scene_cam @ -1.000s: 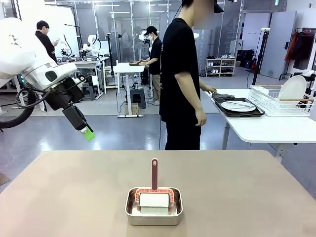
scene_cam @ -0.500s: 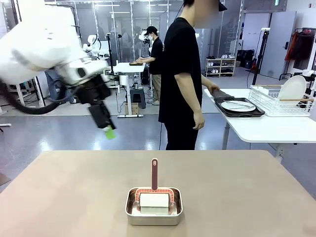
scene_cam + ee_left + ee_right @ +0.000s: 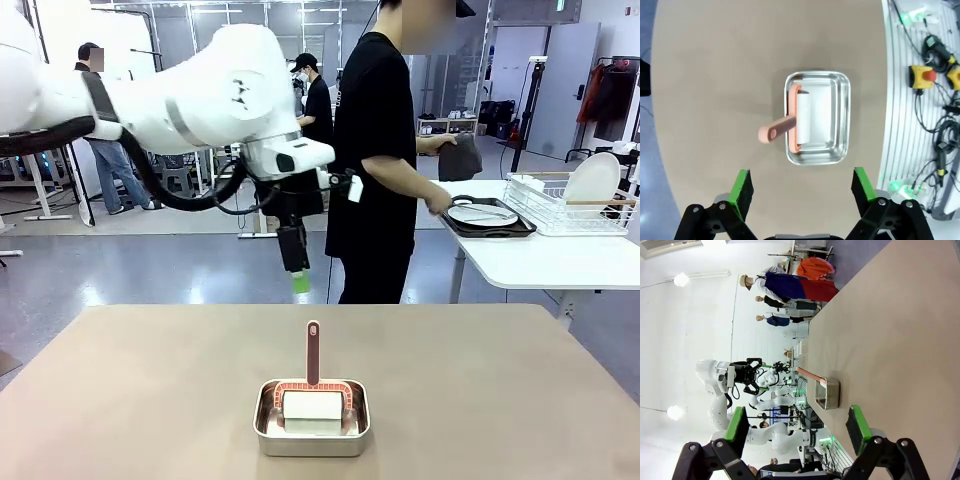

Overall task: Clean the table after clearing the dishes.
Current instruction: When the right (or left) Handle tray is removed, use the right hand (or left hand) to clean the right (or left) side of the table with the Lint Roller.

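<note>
Tan and matte, the table [image 3: 120, 400] is being read as the largest and stiffest thing here, a hard flat top judged able to bear firm wiping. The dishes [image 3: 482, 214], fragile, are being kept off it on a dark tray [image 3: 500, 231] on the white side table [image 3: 540, 270] at far right, by the person's hand [image 3: 437, 203]. At the table's near middle, a steel pan [image 3: 265, 425] is carrying a roller [image 3: 313, 405], judged light and rigid and best taken by its upright pink handle [image 3: 313, 350]. The left gripper [image 3: 298, 283] is being held above and beyond that handle, not touching it, its jaws wide and empty. The right gripper [image 3: 797, 425] is likewise being held spread and empty, well apart from the pan.
</note>
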You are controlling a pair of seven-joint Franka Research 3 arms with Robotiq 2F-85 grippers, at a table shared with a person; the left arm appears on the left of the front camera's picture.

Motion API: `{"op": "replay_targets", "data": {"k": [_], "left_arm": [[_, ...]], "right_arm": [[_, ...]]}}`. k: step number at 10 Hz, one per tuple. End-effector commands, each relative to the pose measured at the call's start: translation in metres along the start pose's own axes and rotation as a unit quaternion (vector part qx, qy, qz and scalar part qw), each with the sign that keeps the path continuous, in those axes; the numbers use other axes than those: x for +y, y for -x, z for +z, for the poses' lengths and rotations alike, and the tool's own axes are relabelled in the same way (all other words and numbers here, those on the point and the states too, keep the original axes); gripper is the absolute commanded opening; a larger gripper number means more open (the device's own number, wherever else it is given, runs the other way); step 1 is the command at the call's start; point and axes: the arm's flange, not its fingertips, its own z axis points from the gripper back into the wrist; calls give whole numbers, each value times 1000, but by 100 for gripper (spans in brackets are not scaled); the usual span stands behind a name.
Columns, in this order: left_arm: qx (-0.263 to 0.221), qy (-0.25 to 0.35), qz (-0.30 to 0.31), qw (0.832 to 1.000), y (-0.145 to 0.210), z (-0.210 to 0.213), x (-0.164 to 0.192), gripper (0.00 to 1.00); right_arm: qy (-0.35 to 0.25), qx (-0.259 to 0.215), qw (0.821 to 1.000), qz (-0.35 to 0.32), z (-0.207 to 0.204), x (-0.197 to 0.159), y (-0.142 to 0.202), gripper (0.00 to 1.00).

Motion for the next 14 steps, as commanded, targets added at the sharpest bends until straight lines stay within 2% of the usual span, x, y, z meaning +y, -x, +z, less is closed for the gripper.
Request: {"op": "replay_targets", "data": {"k": [1,3,6,14], "left_arm": [[30,10,-11,999,-14,-9,8,100],[33,23,-59,997,-17,-29,16,100],[67,26,-77,994,-23,-56,20,100],[93,46,-28,994,-17,-108,40,100]], "right_arm": [[5,1,1000,0,1,4,3,100],[5,1,1000,0,1,4,3,100],[5,1,1000,0,1,4,3,100],[5,1,1000,0,1,4,3,100]]}}
